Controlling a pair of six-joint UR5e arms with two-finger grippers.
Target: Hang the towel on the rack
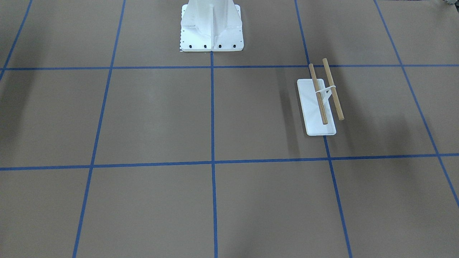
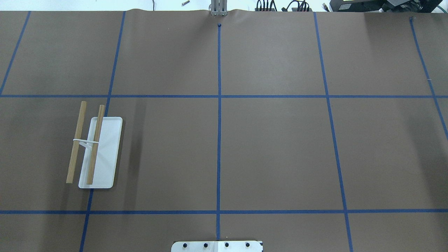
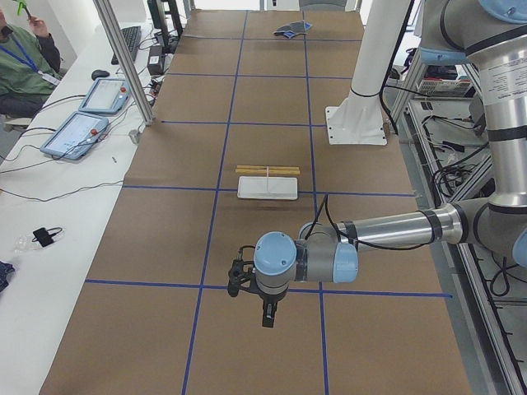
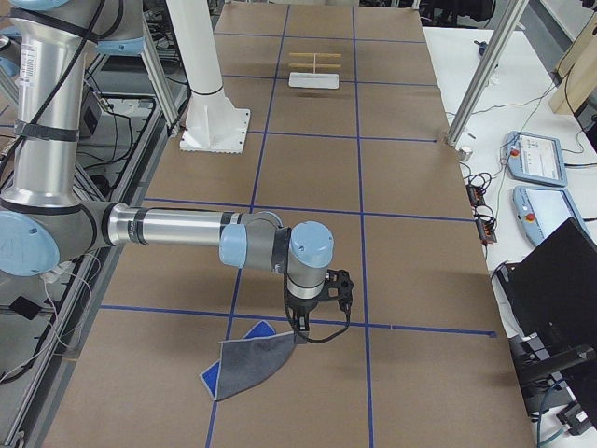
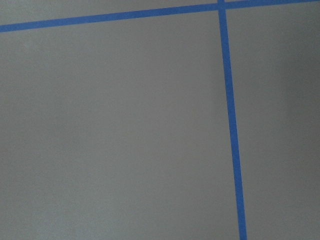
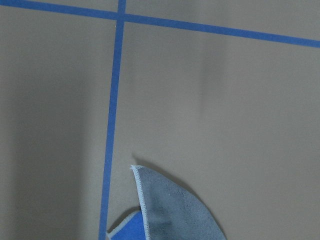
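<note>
The rack (image 1: 317, 118) stands on the brown table, with a white base and two wooden dowels; it also shows in the overhead view (image 2: 105, 154), the left view (image 3: 268, 188) and the right view (image 4: 315, 80). The dark grey towel (image 4: 250, 362) with a blue patch lies near the table end on my right and also shows in the right wrist view (image 6: 172, 210). My right gripper (image 4: 300, 334) hangs right over the towel's raised corner; I cannot tell whether it is shut. My left gripper (image 3: 268, 317) hangs over bare table, far from the rack; I cannot tell its state.
The large white bolted robot mount (image 1: 211, 32) stands at the table's robot side. A metal post (image 3: 123, 62) and teach pendants (image 3: 78, 132) are on the operators' side, where a person (image 3: 20, 62) sits. Blue tape lines cross the table.
</note>
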